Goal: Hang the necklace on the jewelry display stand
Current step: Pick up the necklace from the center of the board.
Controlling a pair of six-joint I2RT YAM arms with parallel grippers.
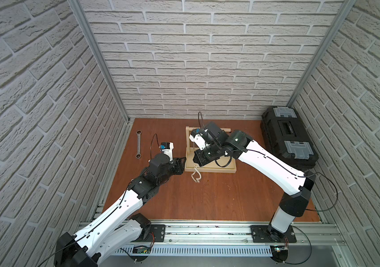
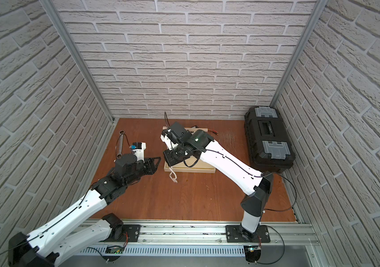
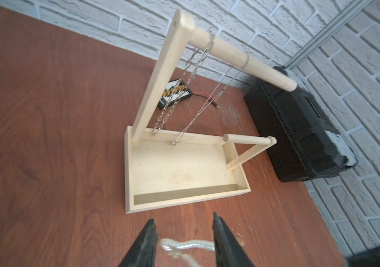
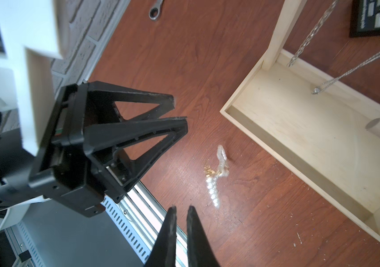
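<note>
Both arms reach forward, left claw (image 3: 183, 219) parted, right claw (image 4: 182, 208) nearly closed.

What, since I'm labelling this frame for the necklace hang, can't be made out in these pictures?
- Both top views: jewelry display stand mostly hidden by the right arm.
- Left wrist view: pearl necklace blurred, cut off by the bottom edge.
- Right wrist view: its gold piece too blurred to identify; right gripper cut off by the bottom edge.

We could read no words, brands or numbers anywhere. The flat black case (image 4: 374, 20) at the upper right of the right wrist view bore white printing, but too blurred to make out.
</note>
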